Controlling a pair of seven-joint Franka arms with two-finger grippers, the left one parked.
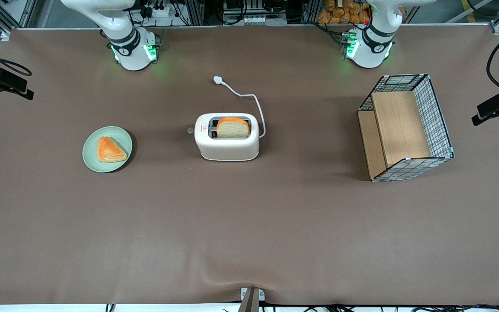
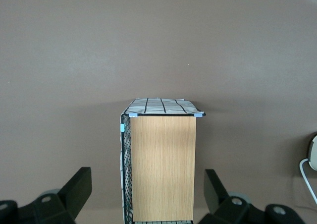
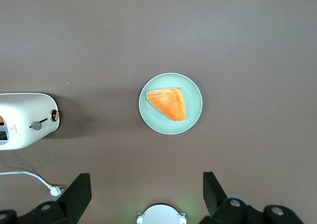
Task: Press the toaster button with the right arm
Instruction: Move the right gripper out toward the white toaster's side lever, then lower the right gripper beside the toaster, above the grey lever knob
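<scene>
pincer spread wide, high above plate | toaster button untouched

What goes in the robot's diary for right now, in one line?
gripper: open, high above plate | toaster button: not pressed | toaster: bread in slot

Brown table cover, metal framing, cables
</scene>
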